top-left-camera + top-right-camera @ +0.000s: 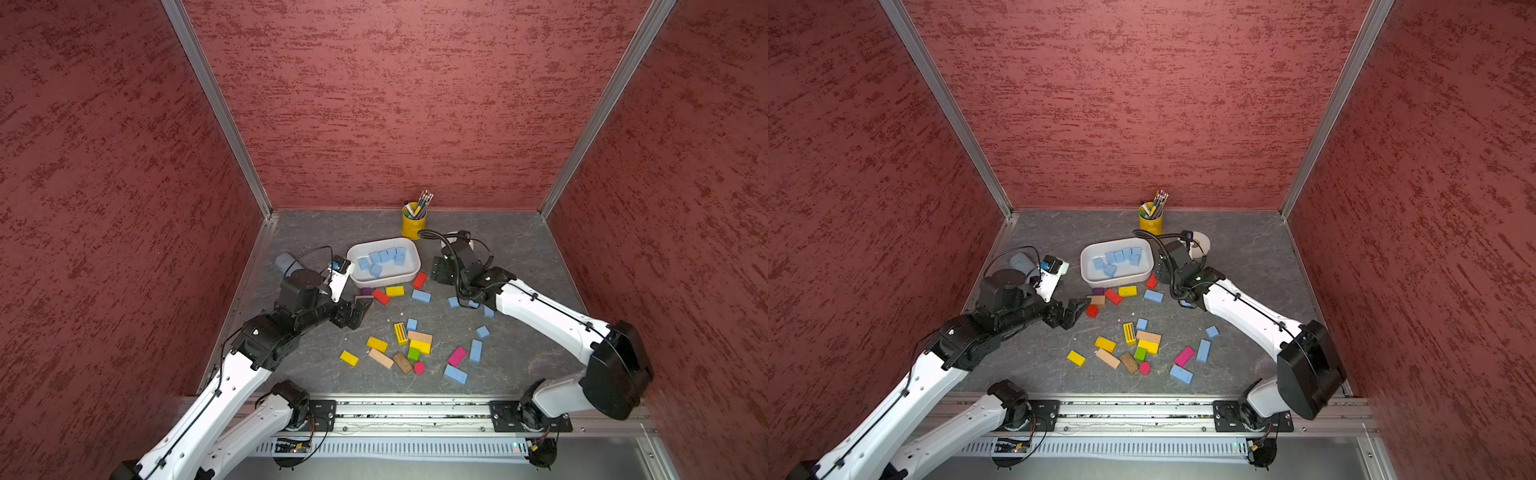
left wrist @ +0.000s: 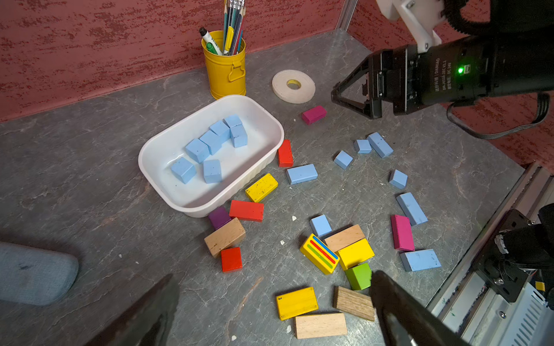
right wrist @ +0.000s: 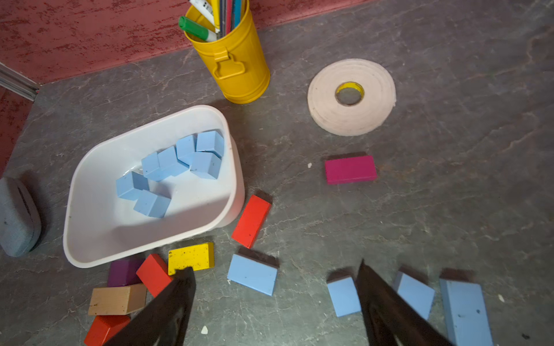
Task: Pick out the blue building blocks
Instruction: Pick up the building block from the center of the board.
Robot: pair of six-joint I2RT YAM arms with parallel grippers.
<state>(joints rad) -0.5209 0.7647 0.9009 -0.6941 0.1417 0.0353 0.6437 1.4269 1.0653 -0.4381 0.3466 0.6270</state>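
A white tub (image 1: 384, 240) at the back middle holds several blue cubes (image 1: 382, 257), also plain in the left wrist view (image 2: 209, 146). More blue building blocks lie loose on the grey table: an oblong (image 1: 421, 296), a cube (image 1: 412, 324) and others at the right (image 1: 476, 351). My right gripper (image 3: 274, 266) hovers open just right of the tub. Below it lie a blue oblong (image 3: 253, 277) and a blue cube (image 3: 343, 296); nothing is held. My left gripper (image 2: 272, 274) stands open and empty, left of the mixed blocks and in front of the tub.
A yellow can of pencils (image 1: 411, 222) stands behind the tub and a tape roll (image 3: 350, 96) lies to the right of the tub. A grey pouch (image 2: 33, 272) lies at the far left. Red, yellow, wooden, pink and green blocks (image 1: 415, 347) are scattered among the blue ones. Red walls close three sides.
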